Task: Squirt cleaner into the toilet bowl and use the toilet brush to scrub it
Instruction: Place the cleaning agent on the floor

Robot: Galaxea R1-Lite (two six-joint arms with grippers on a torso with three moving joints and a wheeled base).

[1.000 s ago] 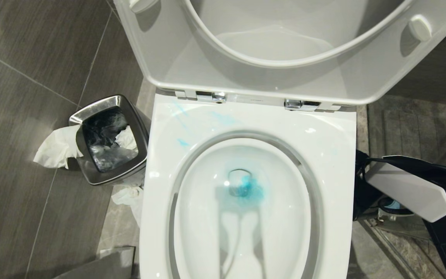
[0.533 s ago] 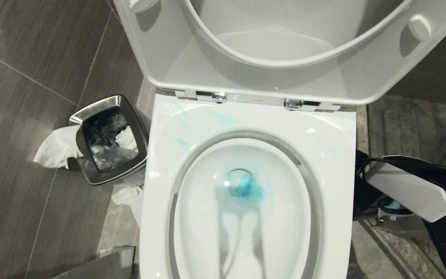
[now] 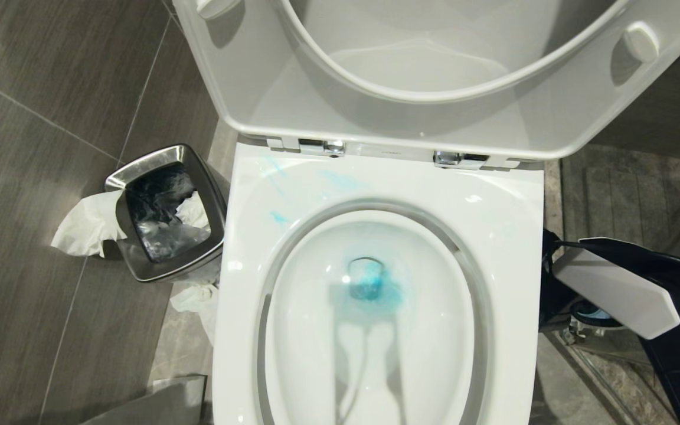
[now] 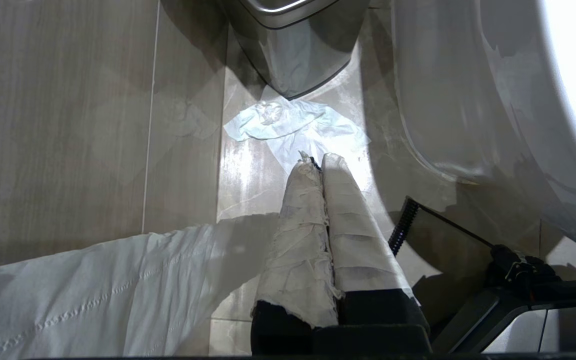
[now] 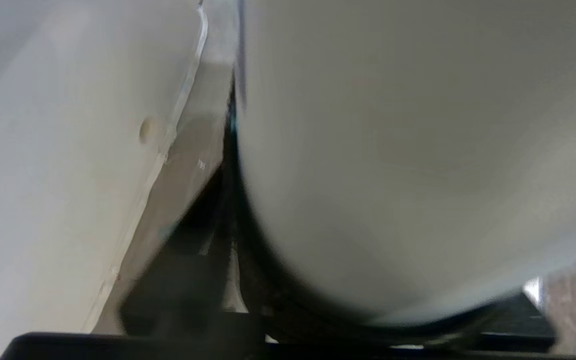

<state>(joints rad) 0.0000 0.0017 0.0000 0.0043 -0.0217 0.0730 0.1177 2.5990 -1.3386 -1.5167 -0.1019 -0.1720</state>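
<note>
The toilet bowl (image 3: 369, 330) fills the middle of the head view, its seat and lid (image 3: 434, 77) raised at the back, its near end cut off by the frame. Bright blue cleaner (image 3: 375, 286) pools around the drain at the bottom of the bowl, and thin blue smears mark the rim (image 3: 293, 177) toward the far left corner. On the dark tiled floor (image 3: 39, 118) to the left stands a square steel waste bin (image 3: 166, 212) with crumpled white paper (image 3: 83, 227) hanging beside it.

The right arm (image 3: 617, 289) reaches low along the right side of the toilet, its white-shelled forearm angled toward the base; its claw is hidden behind the toilet bowl. In the right wrist view a large pale rounded surface (image 5: 408, 160) sits very close and blurred, so what lies between the fingers, and whether they are spread or closed, cannot be told.

The left claw (image 4: 320, 162), wrapped in white tape, hangs parked near the floor beside the bin, its fingers pressed together on nothing. The toilet brush is not to be made out.
</note>
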